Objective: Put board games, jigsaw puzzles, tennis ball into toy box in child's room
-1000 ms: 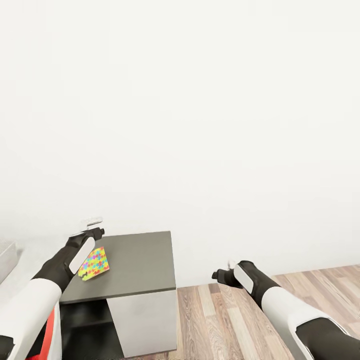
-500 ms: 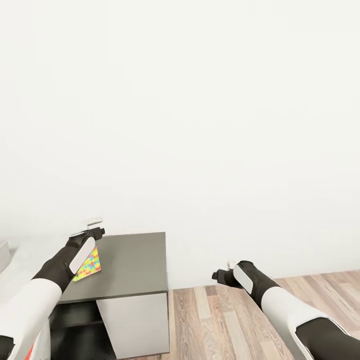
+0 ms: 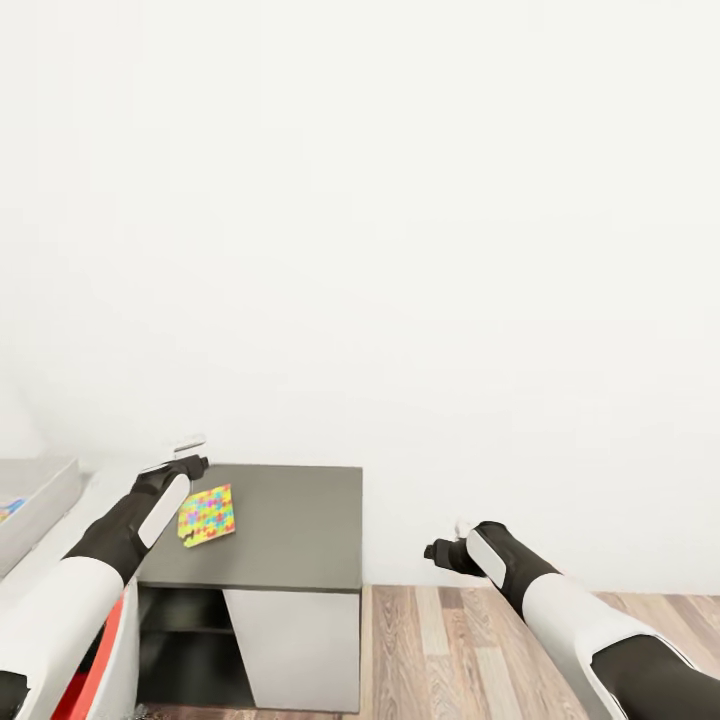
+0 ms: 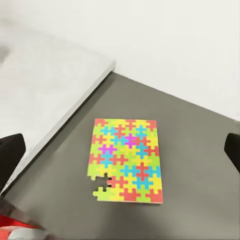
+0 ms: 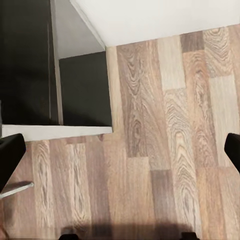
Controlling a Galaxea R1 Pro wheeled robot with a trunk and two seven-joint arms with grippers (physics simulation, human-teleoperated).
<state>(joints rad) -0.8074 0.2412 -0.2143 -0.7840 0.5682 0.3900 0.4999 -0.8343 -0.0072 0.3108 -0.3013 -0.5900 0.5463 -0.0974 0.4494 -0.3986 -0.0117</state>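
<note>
**Q:** One jigsaw puzzle (image 3: pixel 207 515) is in view. Where does it lie relative to the robot's left hand (image 3: pixel 181 452)?

**A:** It lies flat on the dark grey tabletop (image 3: pixel 285 525), near that surface's left edge. In the head view the left hand hangs above and just to the left of it, apart from it. The left wrist view looks down on the same sheet (image 4: pixel 126 160), which sits between the two dark fingertips (image 4: pixel 10 155) at the picture's edges. A small notch of pieces is missing from one corner.

**Q:** How do the hands stand?

**A:** The left hand's fingers are spread wide, one at each side of the wrist picture, and they hold and touch nothing. The right hand (image 3: pixel 452 545) hangs over the wood-plank floor (image 3: pixel 470 650), well apart from the tabletop. Its fingertips (image 5: pixel 11 157) are likewise far apart and grip nothing.

**Q:** What else is visible?

**A:** A paler grey surface (image 4: pixel 45 80) adjoins the dark tabletop on the left. At the head view's far left edge a light grey bin (image 3: pixel 35 500) with sloping sides is cut off by the frame, with a scrap of colour inside it that cannot be identified. Below the dark tabletop is a white cabinet body (image 3: pixel 295 640) with a dark open recess. A plain white wall (image 3: pixel 400 250) rises behind everything.

**Q:** What is hard to make out?

**A:** Something red (image 3: pixel 95 660) beneath the left forearm is mostly hidden by the arm, and what it is cannot be told.
</note>
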